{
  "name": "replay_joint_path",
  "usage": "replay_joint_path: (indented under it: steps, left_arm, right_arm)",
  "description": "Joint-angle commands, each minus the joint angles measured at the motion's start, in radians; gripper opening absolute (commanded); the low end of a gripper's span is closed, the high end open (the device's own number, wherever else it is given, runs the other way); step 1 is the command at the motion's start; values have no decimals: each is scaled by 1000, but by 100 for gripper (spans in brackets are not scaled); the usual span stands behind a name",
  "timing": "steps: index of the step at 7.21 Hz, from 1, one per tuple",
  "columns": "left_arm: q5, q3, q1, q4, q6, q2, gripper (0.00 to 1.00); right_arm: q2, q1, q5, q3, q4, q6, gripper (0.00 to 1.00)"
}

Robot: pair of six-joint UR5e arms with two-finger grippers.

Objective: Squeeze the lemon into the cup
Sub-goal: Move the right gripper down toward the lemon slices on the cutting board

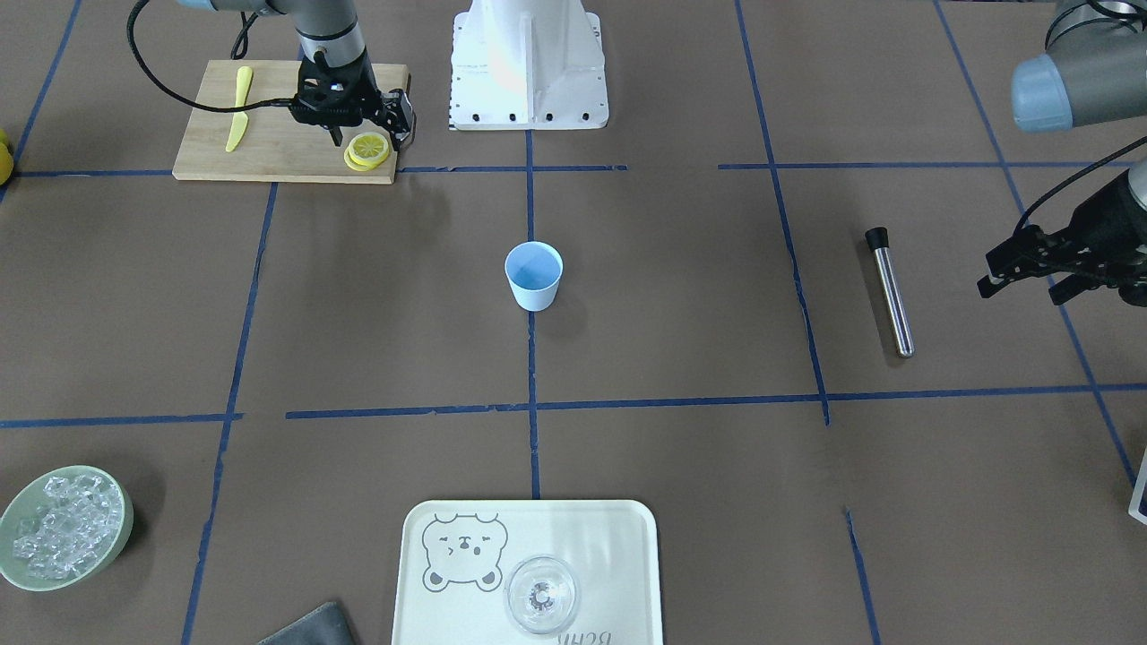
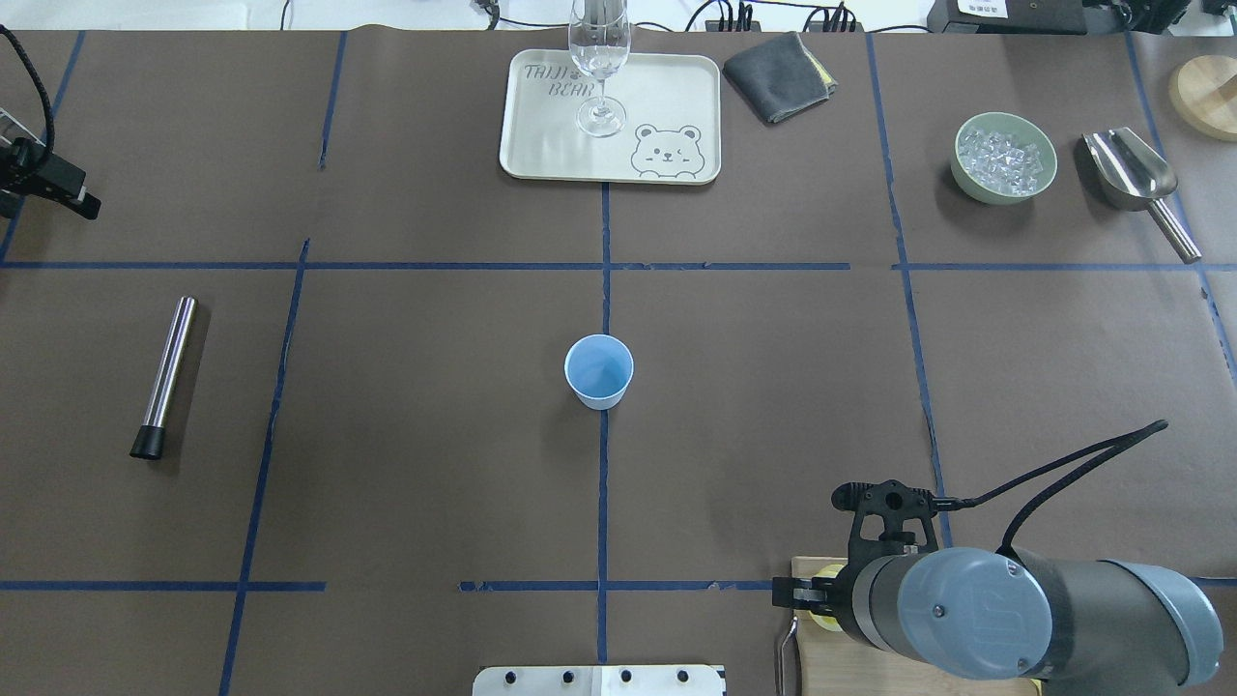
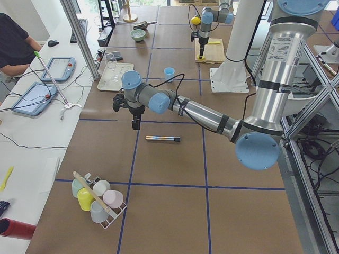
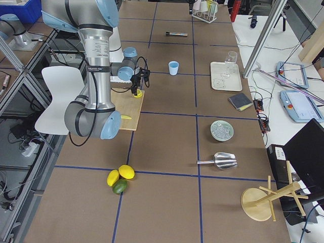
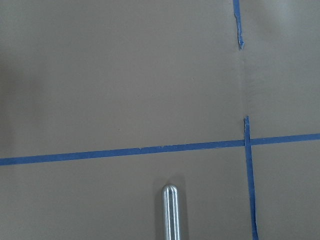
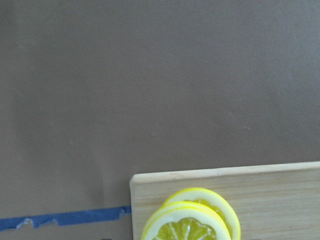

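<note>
Lemon slices (image 1: 368,150) lie overlapped at the corner of a wooden cutting board (image 1: 269,143); the right wrist view shows two of them (image 6: 192,222) at its bottom edge. My right gripper (image 1: 369,136) hangs just above them, open, one finger on each side of the slices. The light blue cup (image 1: 534,276) stands empty at the table's middle, also in the overhead view (image 2: 599,371). My left gripper (image 1: 1021,285) hovers open and empty at the table's left side, near a steel rod.
A yellow knife (image 1: 239,107) lies on the board. A steel rod with a black cap (image 1: 890,291) lies near the left gripper. A bear tray (image 1: 618,537) holds a clear glass (image 1: 540,594). A green bowl of ice (image 1: 63,527), a scoop (image 2: 1136,174) and a grey cloth (image 2: 779,63) sit along the operators' side.
</note>
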Motion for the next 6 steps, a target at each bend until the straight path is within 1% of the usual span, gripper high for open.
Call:
replay_joint_path:
  steps: [1,6]
  left_arm:
    - [0,0,0,0,0,0,100]
    - [0,0,0,0,2,2,100]
  right_arm:
    - [-2,2,5,-16,1,0,94]
    - [-1,2,3,-22,3,0,94]
